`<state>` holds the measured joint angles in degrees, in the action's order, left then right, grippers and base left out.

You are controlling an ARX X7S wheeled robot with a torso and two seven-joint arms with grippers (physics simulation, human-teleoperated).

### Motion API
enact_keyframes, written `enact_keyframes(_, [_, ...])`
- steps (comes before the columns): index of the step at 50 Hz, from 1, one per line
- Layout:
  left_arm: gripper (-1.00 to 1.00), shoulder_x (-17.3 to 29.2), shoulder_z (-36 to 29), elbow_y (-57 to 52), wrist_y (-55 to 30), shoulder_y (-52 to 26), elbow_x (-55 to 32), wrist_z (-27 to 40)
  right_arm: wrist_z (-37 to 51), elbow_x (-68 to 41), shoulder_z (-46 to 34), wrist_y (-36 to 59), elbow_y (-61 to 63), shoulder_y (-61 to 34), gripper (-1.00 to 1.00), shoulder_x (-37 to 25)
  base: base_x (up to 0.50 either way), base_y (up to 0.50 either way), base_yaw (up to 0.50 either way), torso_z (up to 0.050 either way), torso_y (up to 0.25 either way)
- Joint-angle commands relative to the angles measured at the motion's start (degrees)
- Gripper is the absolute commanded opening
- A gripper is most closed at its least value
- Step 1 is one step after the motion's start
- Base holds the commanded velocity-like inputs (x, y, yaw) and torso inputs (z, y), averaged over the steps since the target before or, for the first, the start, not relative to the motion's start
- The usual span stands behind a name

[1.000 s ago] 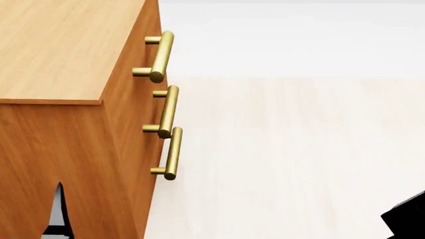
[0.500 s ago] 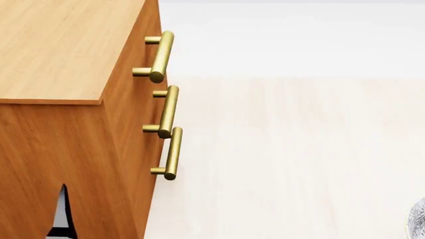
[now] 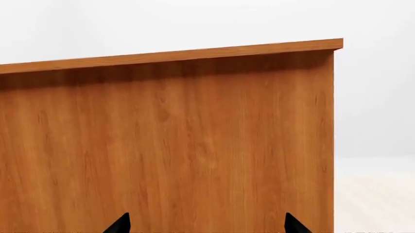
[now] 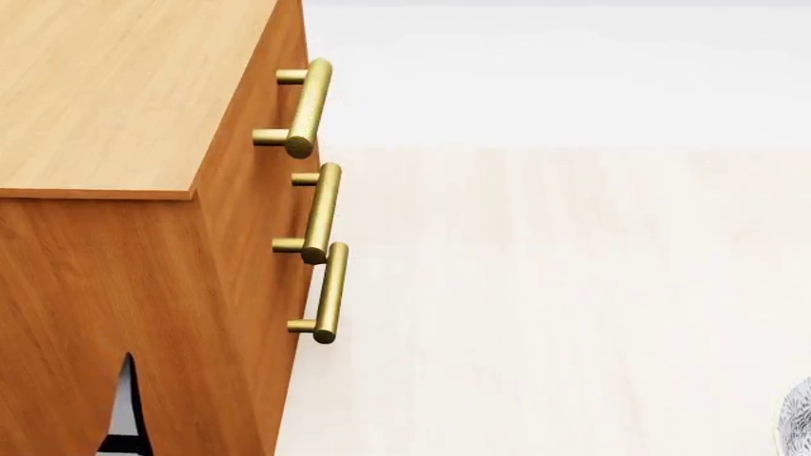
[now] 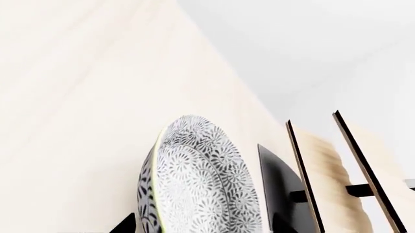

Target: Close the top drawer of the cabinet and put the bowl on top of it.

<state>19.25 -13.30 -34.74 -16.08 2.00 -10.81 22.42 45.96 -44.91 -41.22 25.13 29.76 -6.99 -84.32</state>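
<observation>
The cabinet (image 4: 127,104) fills the left of the head view, with its three brass handles down the front. The top drawer (image 4: 281,57) looks level with the two fronts below it. My left gripper (image 3: 207,225) is open, its black fingertips (image 3: 120,224) wide apart facing the cabinet's side panel (image 3: 194,145). One fingertip (image 4: 124,408) shows low against that side in the head view. The bowl (image 5: 201,184), white with a dark floral pattern, fills the gap between the fingers of my right gripper (image 5: 202,225), which is shut on it. Only a sliver of the bowl (image 4: 800,418) shows in the head view.
Pale wooden floor (image 4: 545,285) stretches to the right of the cabinet. In the right wrist view, a pale wooden shelf (image 5: 337,165) with dark edges and a black base stands beyond the bowl.
The black gripper part at the head view's lower right corner is gone and the bowl's rim shows there instead. The left fingertip has shifted slightly right and lower.
</observation>
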Motion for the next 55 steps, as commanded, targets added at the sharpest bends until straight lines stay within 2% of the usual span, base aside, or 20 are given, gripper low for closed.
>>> enact_keyframes(1, [1.00,0.1,-0.3,0.6,0.3,-0.1,0.1,0.2,-2.8,2.7,-0.6,0.7,-3.4,-0.5,1.00,4.0,0.00,0.00,0.00,0.000,0.000])
enact_keyframes(30, [1.00,0.3,-1.0,1.2,0.5,-0.3,0.1,0.7,-4.9,5.1,-1.9,-1.8,-8.9,0.6,1.00,8.5,0.00,0.00,0.00,0.000,0.000])
enact_keyframes(55, [1.00,0.6,-1.4,1.7,0.9,-0.4,-0.1,1.0,-5.4,5.5,-2.2,-3.6,-10.9,1.7,1.00,9.5,0.00,0.00,0.00,0.000,0.000])
